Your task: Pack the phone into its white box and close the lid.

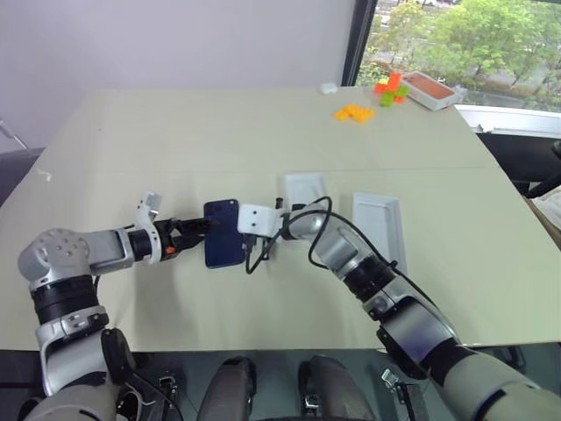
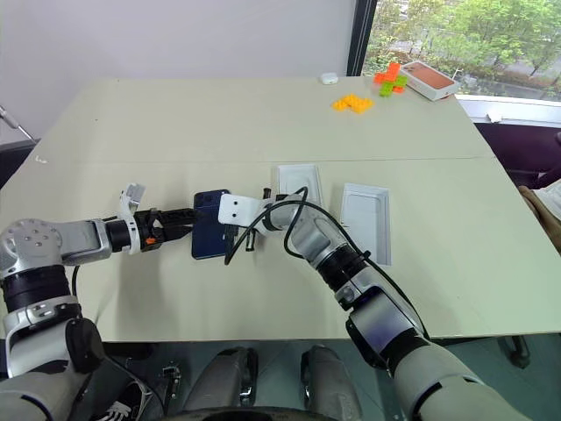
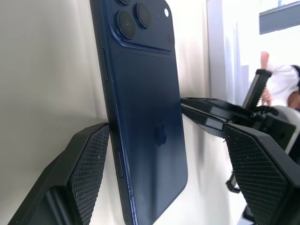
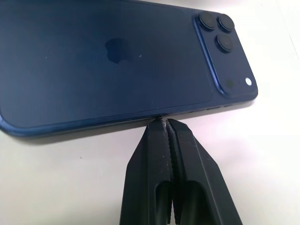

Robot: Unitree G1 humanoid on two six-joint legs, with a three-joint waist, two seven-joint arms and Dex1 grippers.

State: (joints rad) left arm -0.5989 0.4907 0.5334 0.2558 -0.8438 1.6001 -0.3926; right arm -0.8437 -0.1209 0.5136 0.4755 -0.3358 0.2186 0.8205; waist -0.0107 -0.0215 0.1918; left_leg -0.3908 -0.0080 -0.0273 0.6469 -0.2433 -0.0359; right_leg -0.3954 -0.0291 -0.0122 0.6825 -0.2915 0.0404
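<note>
The phone [image 1: 223, 233] lies on the table [image 1: 263, 140], back face up, dark navy, its camera bump at the far end away from the robot. It sits between the two grippers, near the middle of the table's near half.

The left gripper [image 1: 198, 230] comes in from the phone's left side with its fingers spread wide. In the left wrist view one finger [image 3: 89, 164] rests against the phone's long edge while the other stands off on the far side, apart from the phone, so the phone lies in the gap without being clamped.

The right gripper [image 4: 165, 123] meets the phone from the opposite long edge. Its two fingers are pressed together, holding nothing, and their joined tips touch the phone's side edge.

Just to the right of the phone, beyond the right wrist, lies the white box [image 2: 298, 182], and beside that, further right, the lid [image 2: 366, 210]. They lie close together, both open side up. Well apart, at the table's far right corner, sit an orange-topped box [image 1: 432, 89] and some small coloured blocks [image 1: 354, 112].
</note>
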